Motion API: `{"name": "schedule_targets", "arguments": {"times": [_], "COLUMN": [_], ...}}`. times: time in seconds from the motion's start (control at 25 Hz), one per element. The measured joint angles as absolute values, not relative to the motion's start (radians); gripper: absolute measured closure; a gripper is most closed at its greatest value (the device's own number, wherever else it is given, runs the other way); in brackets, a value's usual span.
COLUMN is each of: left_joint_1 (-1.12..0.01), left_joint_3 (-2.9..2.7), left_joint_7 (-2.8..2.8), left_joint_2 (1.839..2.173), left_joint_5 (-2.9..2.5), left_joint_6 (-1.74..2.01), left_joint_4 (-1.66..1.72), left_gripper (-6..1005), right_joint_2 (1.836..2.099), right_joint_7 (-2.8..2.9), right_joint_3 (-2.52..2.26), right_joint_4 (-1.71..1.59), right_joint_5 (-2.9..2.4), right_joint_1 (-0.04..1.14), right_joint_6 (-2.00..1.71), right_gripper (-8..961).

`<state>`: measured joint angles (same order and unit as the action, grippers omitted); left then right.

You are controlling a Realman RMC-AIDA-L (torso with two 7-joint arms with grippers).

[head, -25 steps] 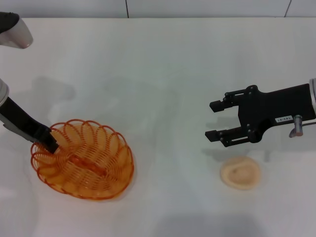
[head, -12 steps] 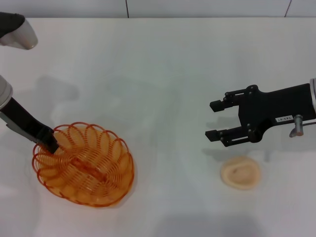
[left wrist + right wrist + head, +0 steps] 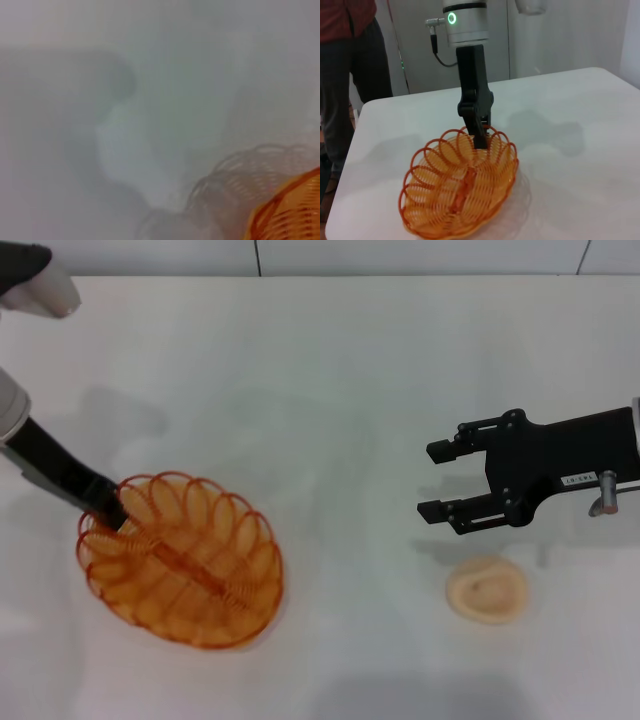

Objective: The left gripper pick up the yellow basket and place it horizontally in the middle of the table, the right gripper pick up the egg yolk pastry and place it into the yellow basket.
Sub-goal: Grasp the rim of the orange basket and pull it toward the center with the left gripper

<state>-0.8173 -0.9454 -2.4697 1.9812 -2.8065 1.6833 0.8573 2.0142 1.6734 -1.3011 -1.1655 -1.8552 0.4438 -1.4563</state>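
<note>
The black two-fingered left gripper (image 3: 103,508), on its black arm with the silver-grey cuff and green ring light, is clamped together on the looped rim of the oval orange-yellow wire basket (image 3: 182,560). Compared with a second ago, the basket has been drawn a little toward the middle of the white table (image 3: 320,400) and rotated, and it now looks tipped, its held side raised while its far rim seems to rest on or just above the table. That suggests the carry has only begun: the basket sits well to the left of the table's middle and is not yet laid horizontally.

The black right gripper (image 3: 435,481), with its small white label and silver knob, hangs in the same spot as before, fingers apart, just beyond the small round cream-beige egg yolk pastry (image 3: 487,589), which lies untouched well to the right of the basket.

Between the basket and the pastry the table shows a broad bare stretch, giving the basket open room to travel. The basket's near rim lies close to the table's front edge, so the move should probably head away from that edge. The right wrist view shows a person in dark trousers (image 3: 347,75) standing beyond the basket, off the table
</note>
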Motion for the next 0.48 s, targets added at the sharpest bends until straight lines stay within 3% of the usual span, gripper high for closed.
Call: {"name": "schedule_targets", "arguments": {"times": [0.48], "left_joint_1": [-0.860], "left_joint_3": [-0.914], "left_joint_7": [-2.487], "left_joint_2": [1.982], "left_joint_5": [-2.710], "left_joint_6": [1.694], "left_joint_4": [0.886], "left_gripper": [898], "right_joint_2": [2.014], "right_joint_7": [1.674], "right_joint_3": [-1.301], "right_joint_4": [-1.166], "right_joint_5": [-1.854], "right_joint_1": [0.442], "right_joint_6": [-1.457], "right_gripper": [255]}}
